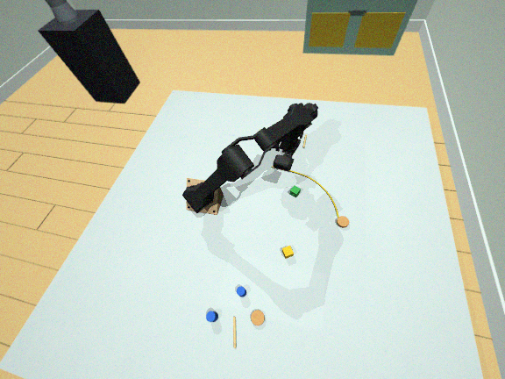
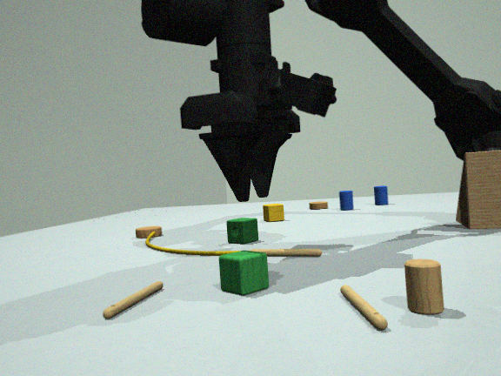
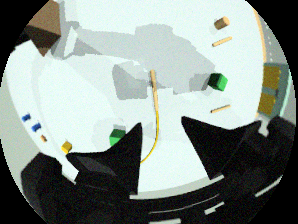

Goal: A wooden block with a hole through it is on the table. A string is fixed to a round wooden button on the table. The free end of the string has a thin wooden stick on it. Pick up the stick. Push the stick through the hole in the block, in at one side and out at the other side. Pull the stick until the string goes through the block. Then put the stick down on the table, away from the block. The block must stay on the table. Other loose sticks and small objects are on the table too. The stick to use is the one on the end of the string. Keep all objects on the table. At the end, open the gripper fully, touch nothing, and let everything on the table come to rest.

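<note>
In the top view the arm (image 1: 237, 162) (image 2: 404, 52) hides the gripper's fingertips. The exterior view crops the arm at the top edge, and 1 green block (image 2: 244, 273) covers part of the string (image 2: 187, 251).
</note>
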